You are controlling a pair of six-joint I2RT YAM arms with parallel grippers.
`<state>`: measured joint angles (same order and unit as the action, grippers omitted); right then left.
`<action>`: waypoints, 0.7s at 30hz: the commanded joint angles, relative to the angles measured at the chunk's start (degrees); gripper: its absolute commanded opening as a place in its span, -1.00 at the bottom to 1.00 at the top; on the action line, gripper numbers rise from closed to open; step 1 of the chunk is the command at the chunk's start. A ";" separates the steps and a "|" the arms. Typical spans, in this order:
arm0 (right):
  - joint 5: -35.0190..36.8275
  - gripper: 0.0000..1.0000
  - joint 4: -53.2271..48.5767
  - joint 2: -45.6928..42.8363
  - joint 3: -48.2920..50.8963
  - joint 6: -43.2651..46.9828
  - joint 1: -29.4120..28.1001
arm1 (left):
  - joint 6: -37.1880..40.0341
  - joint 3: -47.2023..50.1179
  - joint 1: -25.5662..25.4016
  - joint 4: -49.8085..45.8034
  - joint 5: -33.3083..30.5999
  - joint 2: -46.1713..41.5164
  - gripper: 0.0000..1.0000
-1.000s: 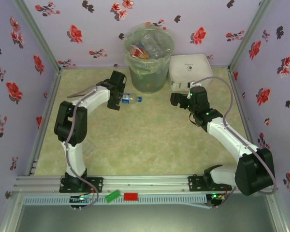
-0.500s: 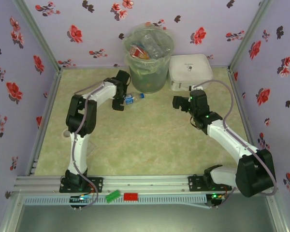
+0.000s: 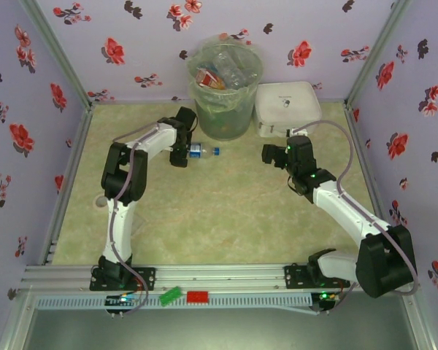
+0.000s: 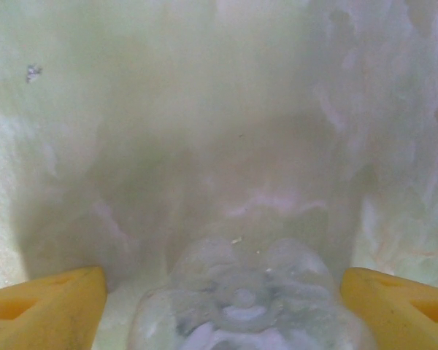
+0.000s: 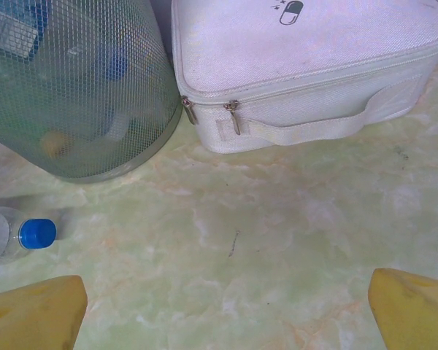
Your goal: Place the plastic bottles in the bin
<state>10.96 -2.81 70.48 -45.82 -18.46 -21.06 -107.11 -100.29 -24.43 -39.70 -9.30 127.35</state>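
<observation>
Your left gripper [image 3: 185,152] is down on the counter [image 3: 219,211] with its jaws spread around the clear bottle [image 3: 202,151]. The bottle lies on its side just in front of the bin [image 3: 230,122], blue cap pointing toward the right arm.

In the left wrist view the bottle's base sits between the yellow fingers [image 4: 47,302]. It is hard by one finger, with a sliver of counter showing at the other, so I judge it is not pinched yet.

Close evenly and gently. Thin clear plastic like this will likely buckle or squirt out if you squeeze hard, and a round body can roll. Seat the fingers on the body behind the label, not at the very base. Once the hold is firm, lift straight up, high enough to clear the bag-lined rim, before you carry the bottle over the other bottles inside.

Your right gripper [image 5: 226,310] hangs wide apart and empty near the white zip case [image 5: 306,65]. Leave it parked there, out of the lift path.
</observation>
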 commanded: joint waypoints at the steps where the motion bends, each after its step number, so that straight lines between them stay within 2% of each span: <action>1: 2.14 0.99 -0.34 -1.09 -0.01 -0.35 -0.21 | -1.08 0.31 0.42 -0.58 -0.37 1.86 0.52; 5: 2.24 0.99 -0.48 -1.26 0.03 -0.52 -0.25 | -0.52 1.49 0.43 0.66 -0.58 1.04 0.23; 6: 2.18 0.99 -0.45 -1.26 0.03 -0.57 -0.21 | -0.15 1.85 0.43 0.93 -0.90 0.53 0.21; 12: 1.75 0.99 -0.21 -0.69 0.03 -0.95 -0.26 | 5.63 6.76 0.51 2.56 -7.24 -6.44 0.19; 16: 1.33 0.99 0.26 -0.18 0.03 -1.53 -0.25 | 10.74 14.62 0.69 6.90 -14.23 -15.84 0.17; 21: 0.41 0.99 1.51 1.16 0.08 -2.32 -0.21 | 24.48 21.83 0.89 13.43 -21.81 -27.68 0.17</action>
<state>11.62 -2.74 70.78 -45.82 -19.29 -21.06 -92.88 -80.29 -24.08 -31.05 -22.87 105.95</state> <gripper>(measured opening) 0.996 0.617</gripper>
